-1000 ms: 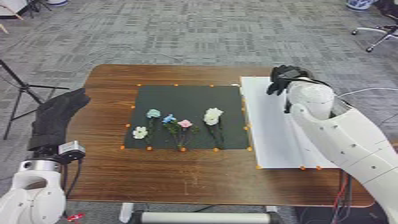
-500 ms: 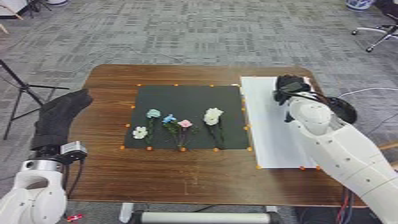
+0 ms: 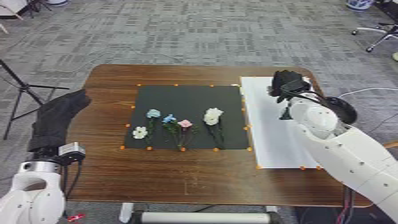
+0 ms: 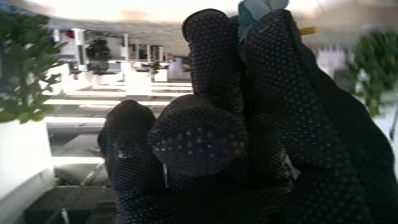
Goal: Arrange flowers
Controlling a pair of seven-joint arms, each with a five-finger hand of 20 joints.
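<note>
1. At the table's [image 3: 160,172] left edge, your left hand [image 3: 60,117] rested with its fingers straight and relaxed, only partly open, holding nothing. It had no part in this step, and you would have done best to leave it parked.

2. Next along came the mat [image 3: 182,95], with the flowers on it in a loose row: a small white bloom [image 3: 139,132] nearest you, then a pale blue one [image 3: 154,114], a blue one [image 3: 169,118], a pink one [image 3: 185,123] and, at the right, a bigger white bloom [image 3: 213,116]. Their stems ran toward you. The blue and pink stood close together, so a grab at either could have dragged its neighbour.

3. Farthest right, your right hand [image 3: 289,82] was over the far part of the white board [image 3: 271,155], with a green bit [image 3: 286,115] on its near side. A teal piece [image 4: 258,9] showed against the glove in the wrist view, and this hand was mostly closed, but you could not tell whether it held anything.

4. The step in hand was probably handling a stem at the board. The next move called for checking the grip first, then a slow, low lift or release, so the leaves didn't snag.
</note>
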